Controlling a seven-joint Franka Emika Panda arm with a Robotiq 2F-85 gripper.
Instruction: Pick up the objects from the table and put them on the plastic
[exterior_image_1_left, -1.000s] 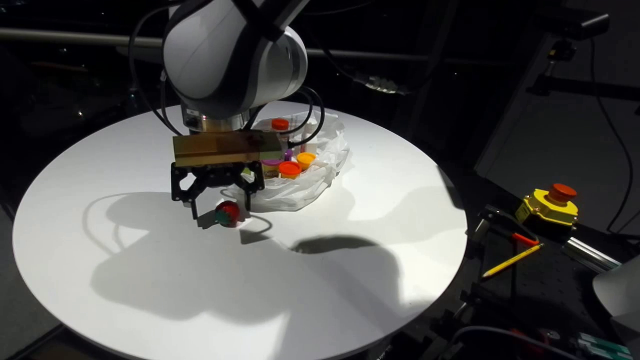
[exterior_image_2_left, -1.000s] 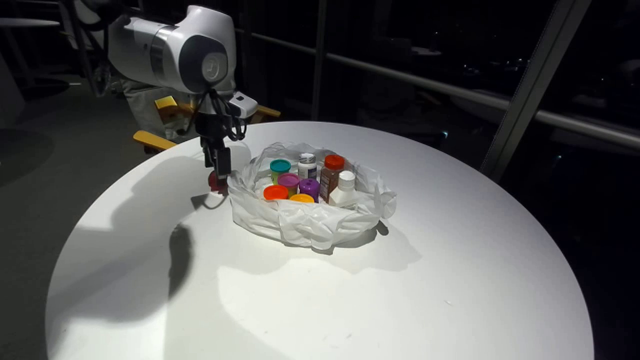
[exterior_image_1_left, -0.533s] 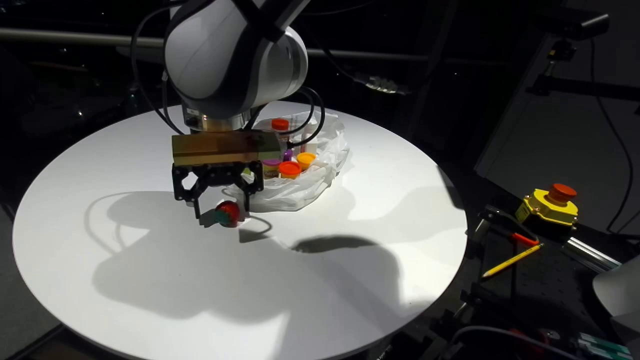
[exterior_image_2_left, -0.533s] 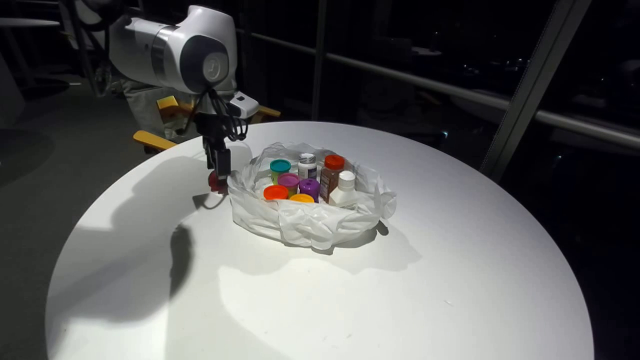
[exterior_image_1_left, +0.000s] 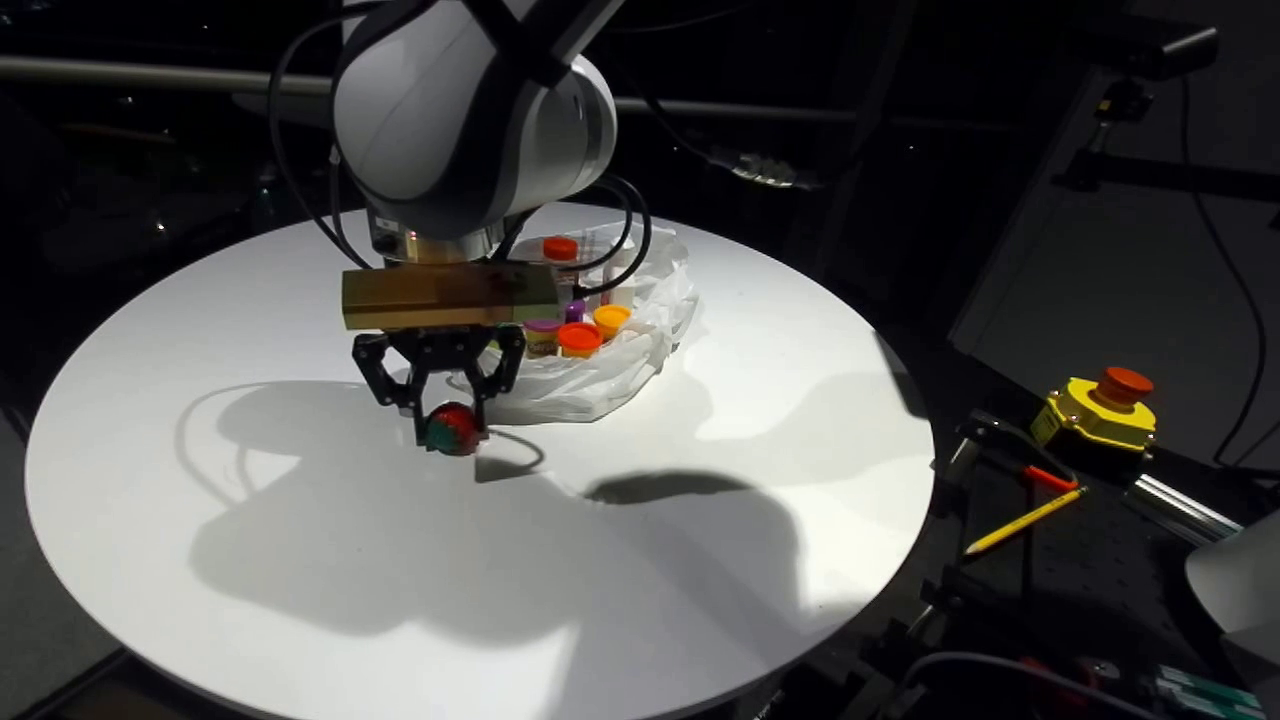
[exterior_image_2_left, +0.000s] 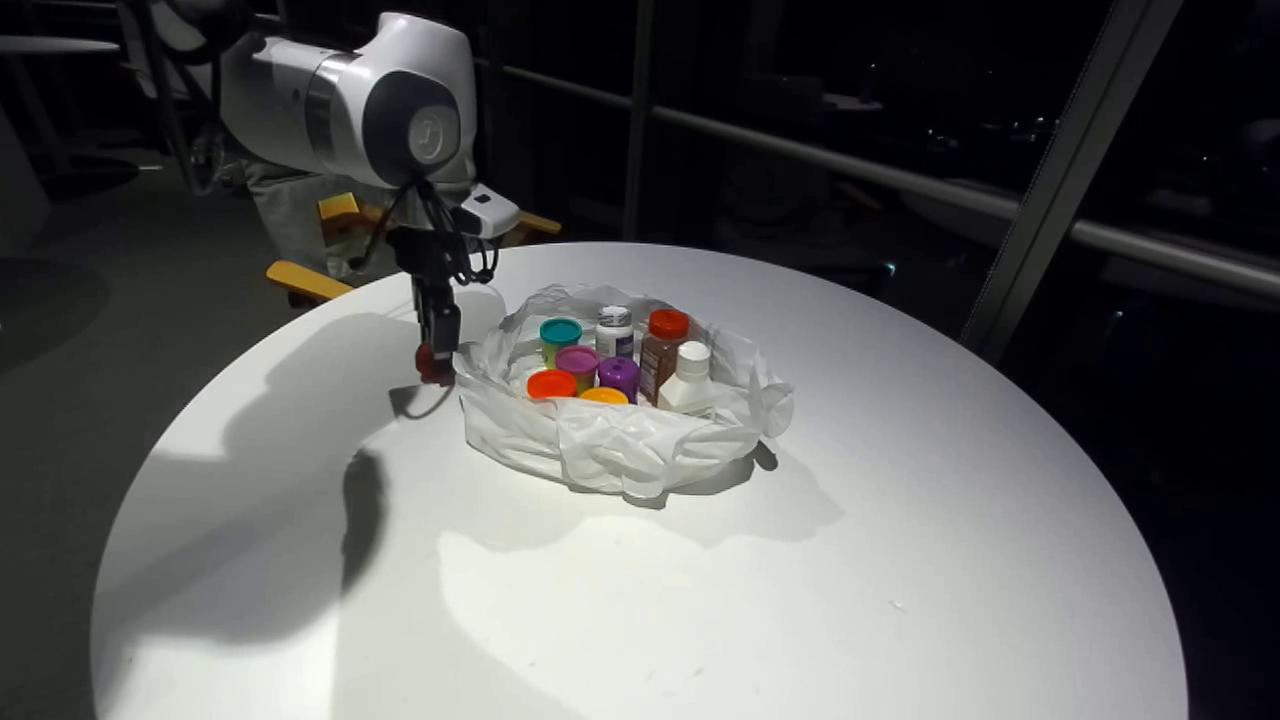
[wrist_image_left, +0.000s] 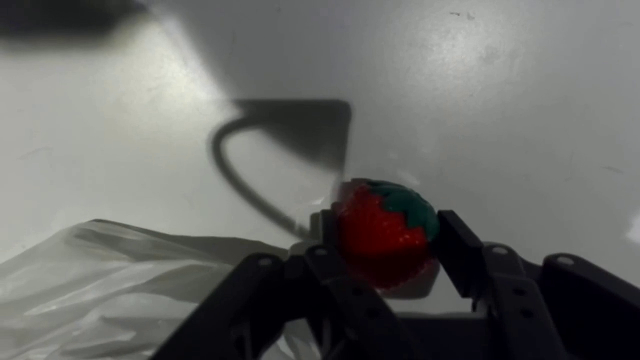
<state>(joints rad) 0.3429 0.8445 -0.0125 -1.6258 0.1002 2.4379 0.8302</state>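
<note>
The strawberry (wrist_image_left: 380, 227) was pinched between the two fingers of the gripper (exterior_image_1_left: 450, 425), one pad against its red flank, the other at the green cap, and both appeared to touch. It sat low at the table (exterior_image_2_left: 800, 610), just outside the crumpled rim of the plastic bag (exterior_image_2_left: 640, 445); no clear gap showed beneath it, so whether it rested on the table could not be told. The step in hand looked to be securing the grasp before a lift. Done well, that called for letting the hold settle across the fruit's middle, since so rounded a shape might roll or slip out if squeezed off-centre. The lift ought to go straight up first: the thin wall stood so near that a sideways drag could snag it. Within the bag an orange-lidded tub (exterior_image_2_left: 551, 384), a yellow-lidded tub (exterior_image_2_left: 604, 397) and a red-lidded jar (exterior_image_2_left: 662, 355) were crowded in with others, so the fruit would best be carried above the rim and lowered gently, clear of their lids.
</note>
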